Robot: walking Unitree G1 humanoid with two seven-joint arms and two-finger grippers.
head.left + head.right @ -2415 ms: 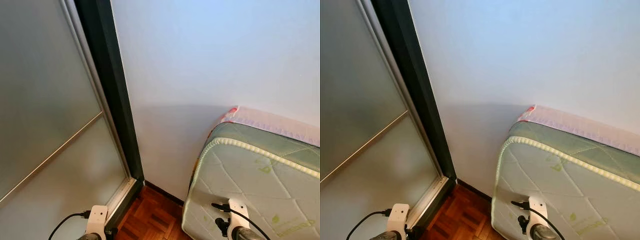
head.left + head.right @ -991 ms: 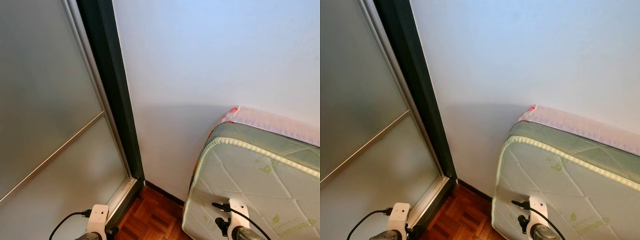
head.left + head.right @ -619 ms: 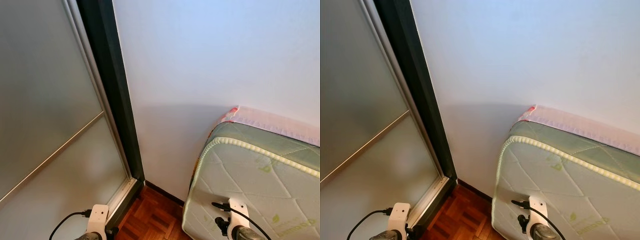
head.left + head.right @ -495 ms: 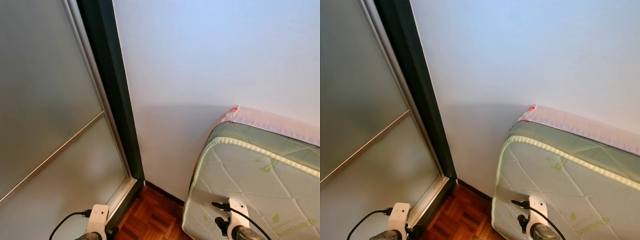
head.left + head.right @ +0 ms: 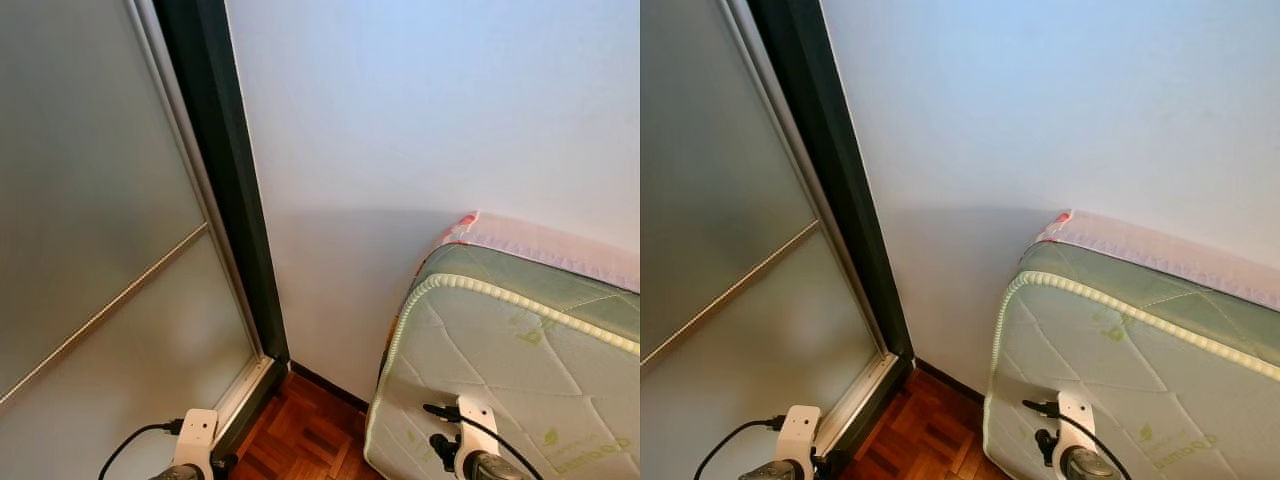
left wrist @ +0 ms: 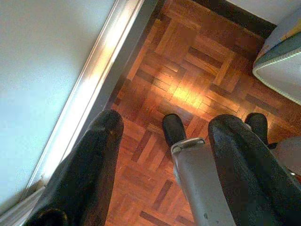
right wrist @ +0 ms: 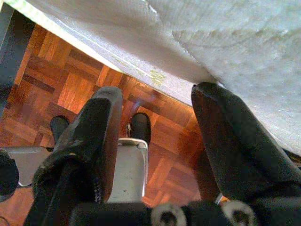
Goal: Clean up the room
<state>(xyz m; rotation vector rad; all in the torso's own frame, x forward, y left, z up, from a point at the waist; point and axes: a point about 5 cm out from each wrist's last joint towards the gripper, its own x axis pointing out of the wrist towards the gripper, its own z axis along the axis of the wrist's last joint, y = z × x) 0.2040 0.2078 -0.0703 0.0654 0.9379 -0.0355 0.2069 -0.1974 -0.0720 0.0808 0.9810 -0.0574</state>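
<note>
While both arms hang low at the robot's sides, the left hand has its two long black fingers spread apart and grasping nothing, pointing down at the reddish-brown wooden parquet floor just beside the pale metal track of the frosted glass sliding door; the right hand is likewise released and empty, its fingers parted over the same floor, close under the edge of the pale green quilted mattress that stands on its side. From the head views, that mattress leans against the plain white wall on the robot's right, with a pink patterned layer behind it, its long axis running along the wall, and the dark door frame rises at the corner to the left. Nothing loose to tidy lies within sight; the right hand is the nearer one to the mattress, so I judge the next move calls for turning away from this corner to find clutter elsewhere
</note>
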